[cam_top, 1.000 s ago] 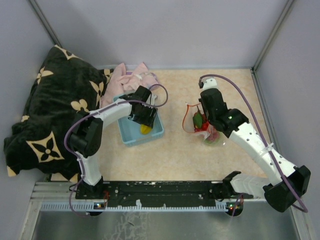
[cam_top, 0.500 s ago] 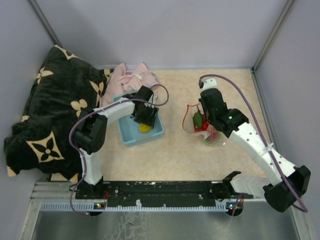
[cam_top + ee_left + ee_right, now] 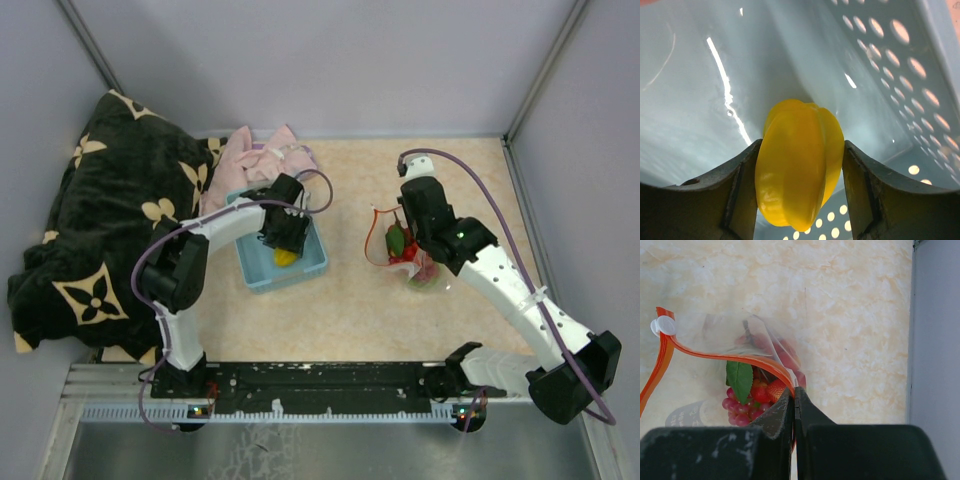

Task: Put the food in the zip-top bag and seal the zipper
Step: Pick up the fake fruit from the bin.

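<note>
Since the earlier frame, the left jaws are shifting slightly toward 9 o'clock inside the light-blue perforated plastic basket (image 3: 300,276), clamping the yellow ridged plastic toy fruit (image 3: 799,160) on both flanks. The right jaws are pinching fully closed on the red-orange zipper strip (image 3: 730,359) of the clear floppy zip-top bag (image 3: 705,332), at the basket's 3 o'clock. The next move is calling for lifting the fruit toward the bag mouth.

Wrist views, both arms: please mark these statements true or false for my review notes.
1. The yellow piece sits between the left gripper's fingers, inside the basket. True.
2. The right gripper hangs open above the bag. False: its jaws are shut on the zip-top bag at the zipper.
3. The zip-top bag is empty. False: red berries and a green leaf show inside it.
4. The white slider sits on the zipper well away from where the right gripper pinches. True.
</note>
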`<state>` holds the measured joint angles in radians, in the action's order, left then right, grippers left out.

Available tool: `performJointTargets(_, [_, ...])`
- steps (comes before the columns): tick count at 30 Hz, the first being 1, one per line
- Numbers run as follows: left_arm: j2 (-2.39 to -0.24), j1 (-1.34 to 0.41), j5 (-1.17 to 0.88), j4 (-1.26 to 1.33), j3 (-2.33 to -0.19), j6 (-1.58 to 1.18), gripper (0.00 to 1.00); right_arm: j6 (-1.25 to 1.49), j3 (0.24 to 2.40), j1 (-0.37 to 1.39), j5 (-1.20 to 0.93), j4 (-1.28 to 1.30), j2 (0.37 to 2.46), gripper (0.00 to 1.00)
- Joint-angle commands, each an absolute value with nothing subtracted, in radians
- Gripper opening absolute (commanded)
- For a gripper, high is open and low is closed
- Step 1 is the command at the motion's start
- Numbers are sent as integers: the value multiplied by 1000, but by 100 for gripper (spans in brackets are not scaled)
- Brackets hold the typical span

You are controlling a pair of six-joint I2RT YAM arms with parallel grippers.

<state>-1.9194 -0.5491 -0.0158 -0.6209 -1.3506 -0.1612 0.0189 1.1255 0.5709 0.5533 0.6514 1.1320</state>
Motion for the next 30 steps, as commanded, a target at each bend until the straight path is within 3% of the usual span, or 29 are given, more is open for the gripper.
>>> performJointTargets(1, [-1808, -548, 1, -590, -1314, -186, 51, 12, 1134, 563, 554, 620, 1094, 0])
performJointTargets(9, [-1688, -548, -17, -518, -1255, -226, 47, 14, 1137, 563, 552, 623, 1095, 0])
performJointTargets(20, [-1468, -591, -208, -268, -1150, -288, 47, 18, 1149, 563, 536, 623, 1103, 0])
performJointTargets(30, [-1397, -711, -285, -62, -1121, -546, 48, 32, 1153, 563, 513, 620, 1089, 0])
